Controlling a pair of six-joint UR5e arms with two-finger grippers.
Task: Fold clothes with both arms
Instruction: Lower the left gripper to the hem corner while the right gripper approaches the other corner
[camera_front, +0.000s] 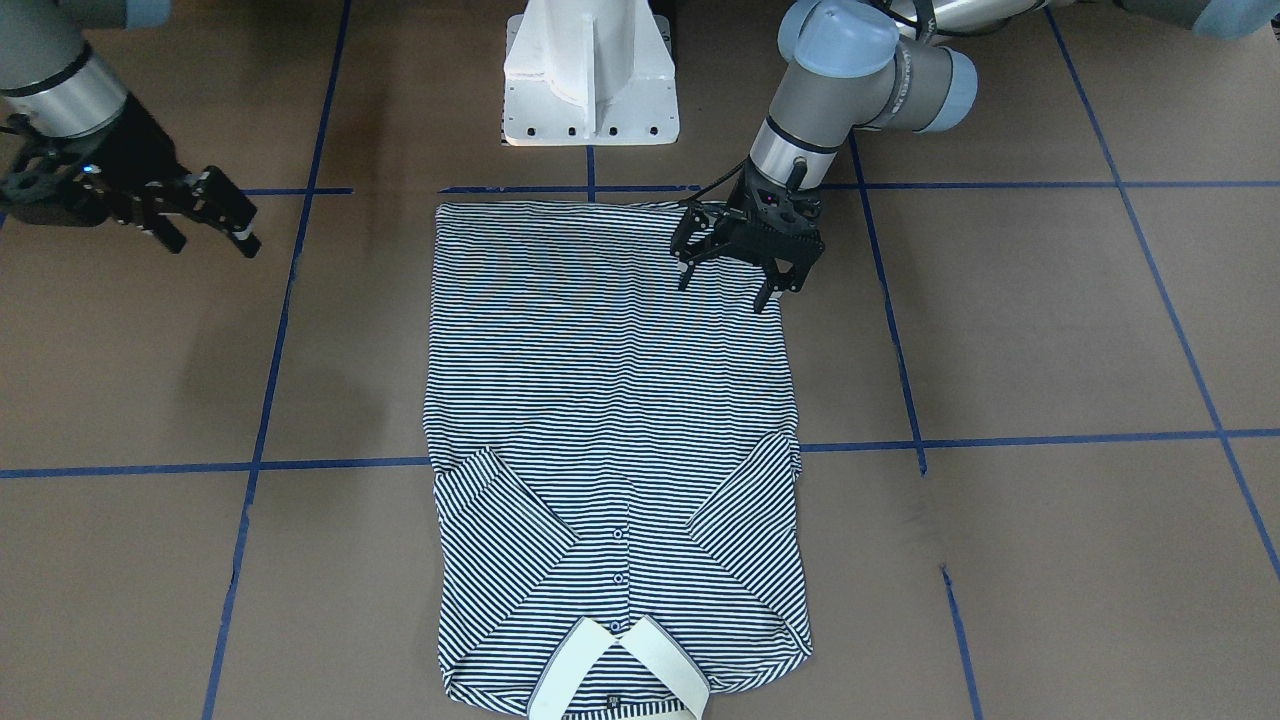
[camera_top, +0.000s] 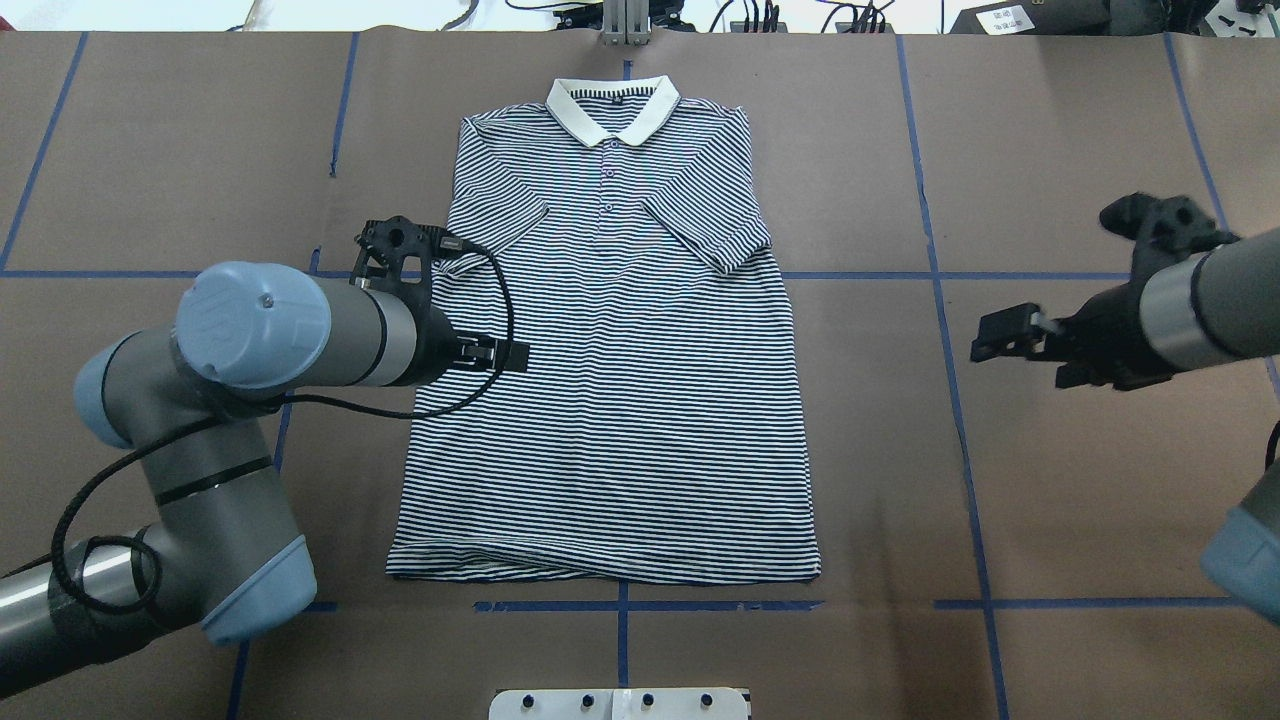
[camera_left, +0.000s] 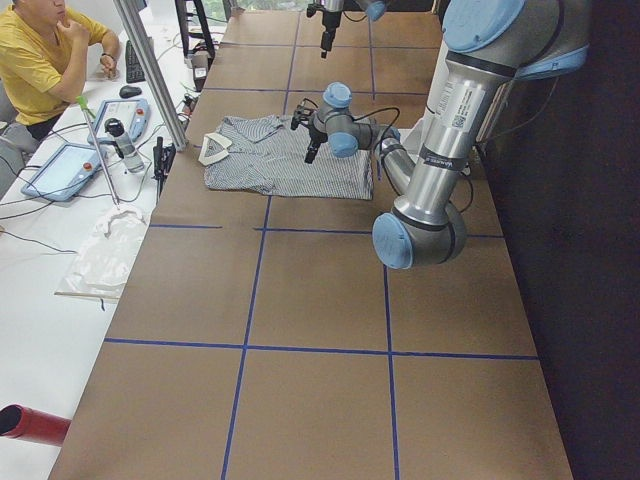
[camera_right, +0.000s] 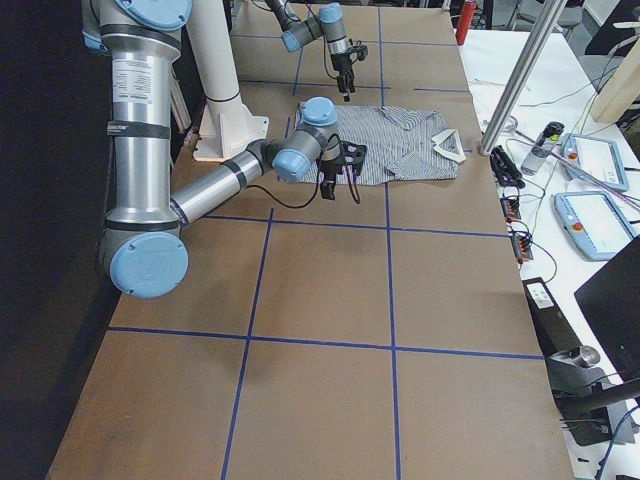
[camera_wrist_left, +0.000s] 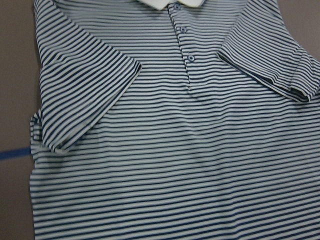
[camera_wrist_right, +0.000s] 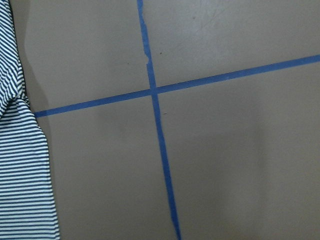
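Lying beneath left fingers (camera_front: 769, 291), polo shirt (camera_front: 610, 380)

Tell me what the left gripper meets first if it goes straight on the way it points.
Most likely the striped polo shirt. The left gripper hangs open above it, pointing down, and its wrist view shows mostly shirt front. Nothing is between; the exact landing spot is unclear.
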